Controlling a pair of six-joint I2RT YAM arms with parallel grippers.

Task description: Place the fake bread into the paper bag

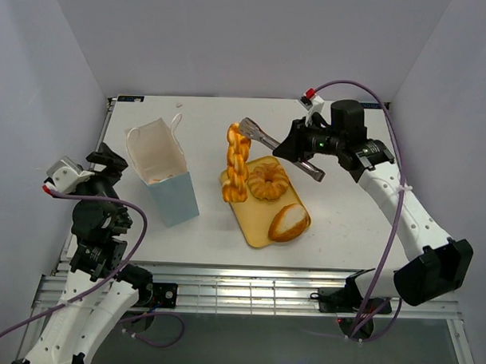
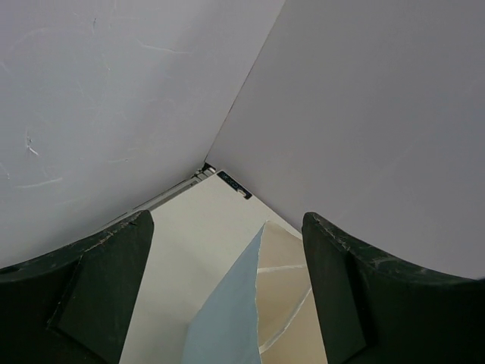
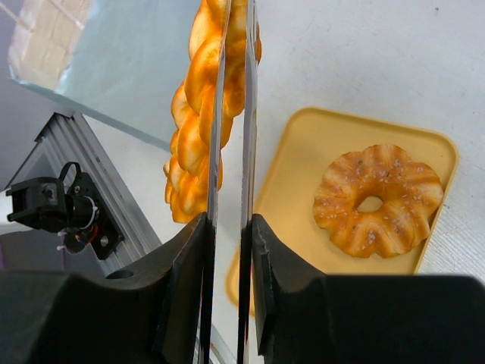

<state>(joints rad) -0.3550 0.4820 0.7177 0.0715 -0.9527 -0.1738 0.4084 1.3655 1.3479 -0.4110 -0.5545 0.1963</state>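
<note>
The right pincer (image 1: 304, 148) is clamping metal tongs (image 1: 259, 135), blades narrowed at the far end of the braided twist (image 1: 236, 162). Mid-counter, the yellow tray (image 1: 253, 224) is holding a ring doughnut (image 1: 268, 181) and oval roll (image 1: 289, 222). The left pincer (image 1: 108, 157) is gaping wide beside the open paper bag (image 1: 160, 167) near the left edge.

One twist (image 1: 237, 164), doughnut (image 1: 268, 181), roll (image 1: 289, 222), bag (image 1: 174, 197), tray (image 1: 253, 224) and tongs (image 1: 260, 135) each.
</note>
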